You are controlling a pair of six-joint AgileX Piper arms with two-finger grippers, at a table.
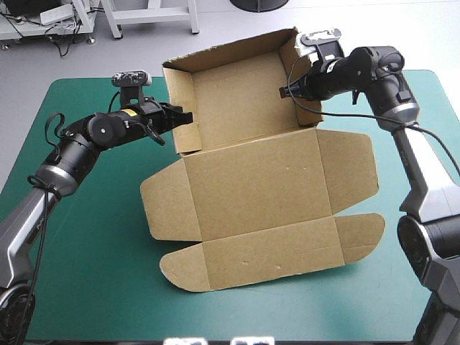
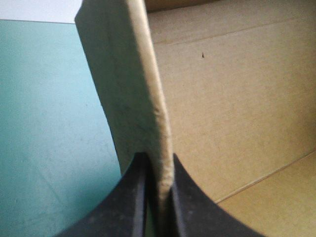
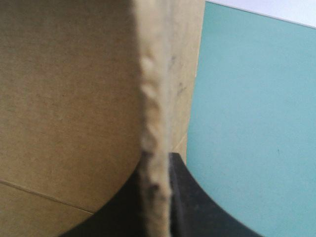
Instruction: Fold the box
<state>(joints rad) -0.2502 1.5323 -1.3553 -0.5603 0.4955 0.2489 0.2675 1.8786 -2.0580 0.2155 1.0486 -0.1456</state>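
Note:
The brown box (image 1: 251, 194) is held up over mid-table, partly formed: its far half has the back and both side walls raised, while the near panels and flaps spread out over the teal-green cover. My left gripper (image 1: 183, 116) is shut on the box's raised left wall, whose edge (image 2: 155, 123) runs up from between the black fingers (image 2: 190, 207). My right gripper (image 1: 286, 90) is shut on the raised right wall, with that wall's edge (image 3: 155, 148) pinched between its fingers (image 3: 185, 197). The box's inner floor (image 2: 237, 98) shows beside the left gripper.
Bare teal-green cover (image 1: 86, 244) lies to the left of and in front of the box, and a narrower strip (image 1: 388, 280) to its right. Rounded flat flaps (image 1: 183, 269) reach toward the table's near edge.

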